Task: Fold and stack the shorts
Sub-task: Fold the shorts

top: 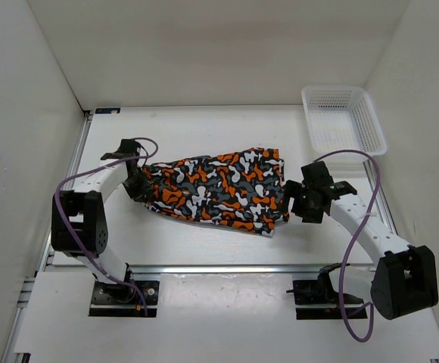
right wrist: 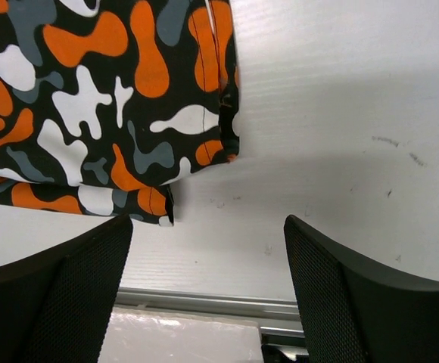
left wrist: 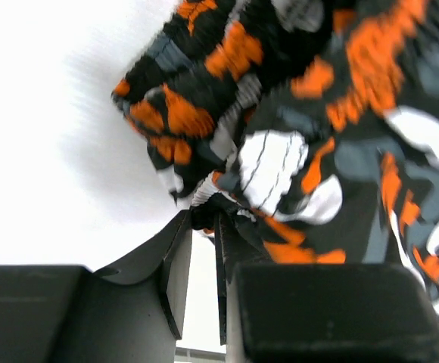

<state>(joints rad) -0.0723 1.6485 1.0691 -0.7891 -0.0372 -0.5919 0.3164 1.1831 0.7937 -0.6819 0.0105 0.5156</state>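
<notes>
left claw (left wrist: 204, 225) pinching bunched edge of orange-black-white-grey camouflage fabric shorts (top: 219, 190) on white worktop (top: 204, 128); right claw (right wrist: 208, 227) spread, just beside other end.

left arm (top: 112, 178): white links, black joints noted
right arm (top: 363, 227): white links, bulky black joint housings
cables (top: 341, 276): purple, one looped along each arm
bases (top: 121, 296): black plates
right gripper (right wrist: 208, 227): black fingers (right wrist: 60, 295), mesh texture noted

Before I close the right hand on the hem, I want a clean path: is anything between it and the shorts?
Nothing visible. The right hand stands open over the table, with the shorts and their hem corner just ahead of it. The white basket sits at the far right corner, off that path.
</notes>
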